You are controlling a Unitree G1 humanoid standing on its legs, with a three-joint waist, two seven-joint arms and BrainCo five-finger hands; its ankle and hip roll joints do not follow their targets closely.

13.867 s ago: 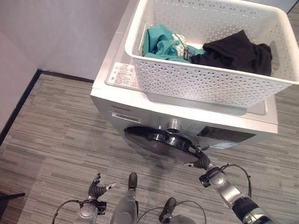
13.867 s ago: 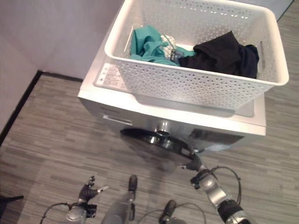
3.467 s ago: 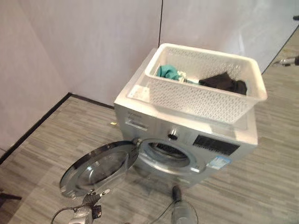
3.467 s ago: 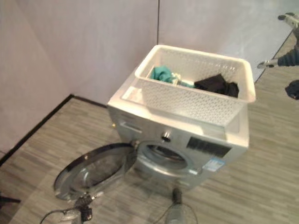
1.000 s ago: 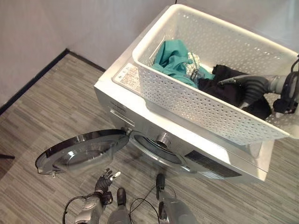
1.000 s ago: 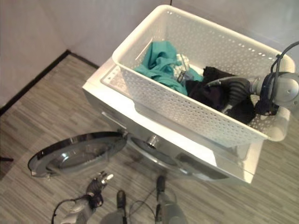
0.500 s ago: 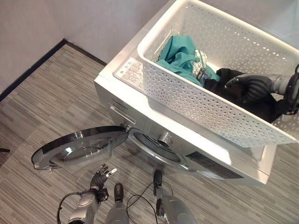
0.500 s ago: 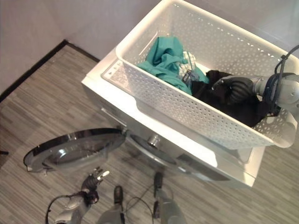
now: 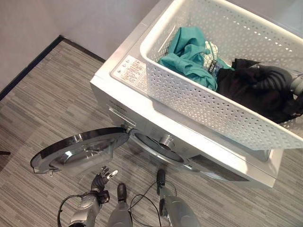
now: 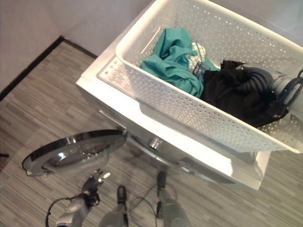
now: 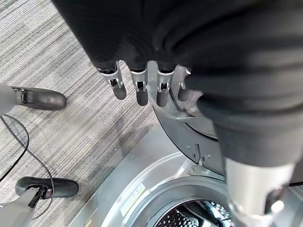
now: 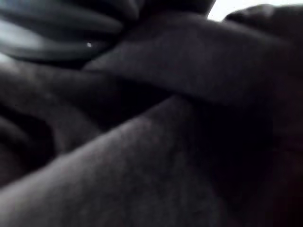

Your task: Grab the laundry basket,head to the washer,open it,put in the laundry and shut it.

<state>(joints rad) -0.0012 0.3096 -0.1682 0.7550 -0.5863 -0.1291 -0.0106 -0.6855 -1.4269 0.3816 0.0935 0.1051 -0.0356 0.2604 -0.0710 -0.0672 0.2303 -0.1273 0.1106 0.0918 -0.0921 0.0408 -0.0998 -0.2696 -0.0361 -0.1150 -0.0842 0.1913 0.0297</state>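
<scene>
Right hand [image 9: 273,77] is sinking into the black garment [image 9: 251,92], grip hidden, in the basket [image 9: 199,97] atop the washer [image 9: 142,118]; door [image 9: 80,149] is hanging open, loading pending, left hand [image 9: 100,180] idling uncurled.

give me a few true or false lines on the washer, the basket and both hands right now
1. The washer door is swung open. True.
2. The laundry basket stands on the floor beside the washer. False: it sits on top of the washer.
3. The right hand is down in the basket on the black garment. True.
4. The teal garment already lies inside the drum. False: it is still in the basket, beside the black garment.
5. The left hand grips the door's edge. False: it hangs low in front of the washer with relaxed fingers, holding nothing.
</scene>
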